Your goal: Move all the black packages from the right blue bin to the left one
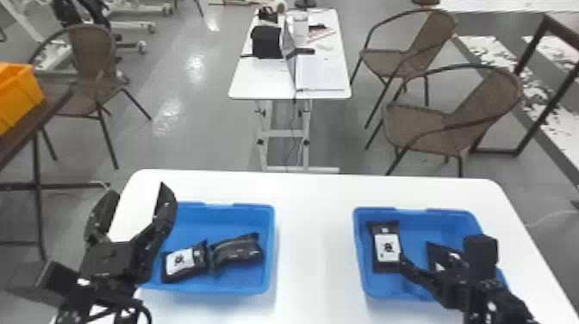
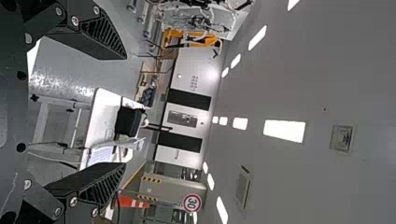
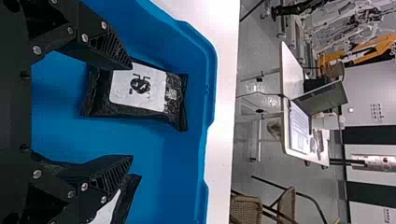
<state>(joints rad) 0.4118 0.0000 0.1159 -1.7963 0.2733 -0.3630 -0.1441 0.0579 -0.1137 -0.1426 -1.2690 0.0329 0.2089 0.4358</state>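
In the head view my left gripper (image 1: 133,211) stands open and raised at the left blue bin's (image 1: 270,250) left side; the left wrist view shows the open gripper (image 2: 125,111) with nothing held. That bin holds a white-labelled black package (image 1: 185,263) and a glossy one (image 1: 237,251). Over the right blue bin (image 1: 362,278) is my right gripper (image 1: 426,263), tilted well over. A labelled package (image 1: 387,247) lies along this bin's left wall, another (image 1: 439,254) beside the gripper. In the right wrist view the open gripper (image 3: 130,113) has one finger overlapping the labelled package (image 3: 140,91), the other over a second package (image 3: 126,200).
Both bins stand on a white table (image 1: 314,241), with a gap between them. Beyond it are another white table (image 1: 263,82) with a laptop, several wicker chairs (image 1: 431,125), and an orange crate (image 1: 19,95) at the far left.
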